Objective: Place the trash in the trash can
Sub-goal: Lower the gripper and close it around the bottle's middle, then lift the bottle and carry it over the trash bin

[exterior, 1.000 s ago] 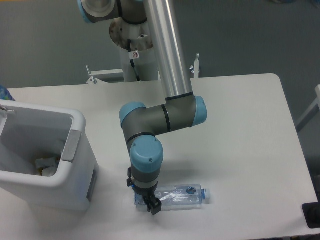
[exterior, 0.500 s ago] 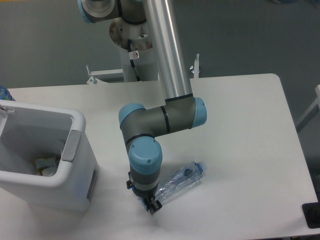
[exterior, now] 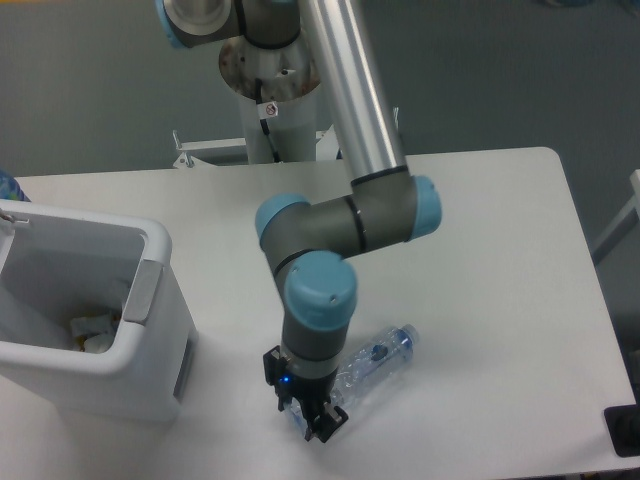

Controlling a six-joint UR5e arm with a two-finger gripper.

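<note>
A clear plastic water bottle [exterior: 375,362] with a bluish cap lies slanted near the table's front edge, cap end pointing up and to the right. My gripper [exterior: 312,418] points down over the bottle's base end and is shut on it; the wrist hides that end. To the left stands the white trash can [exterior: 160,372], with a grey tab [exterior: 141,291] on its right rim. A whitish crumpled wrapper [exterior: 92,331] lies on the bottom inside it. About a hand's width of bare table separates the gripper from the can's right wall.
The arm's base column [exterior: 270,100] rises behind the table's back edge. A blue object [exterior: 5,186] peeks in at the far left behind the can. A black item [exterior: 624,431] sits past the table's front right corner.
The bottle swung from lying level to slanted, cap end up and right, while its base stayed in the gripper. The arm's elbow and wrist shifted to the right.
</note>
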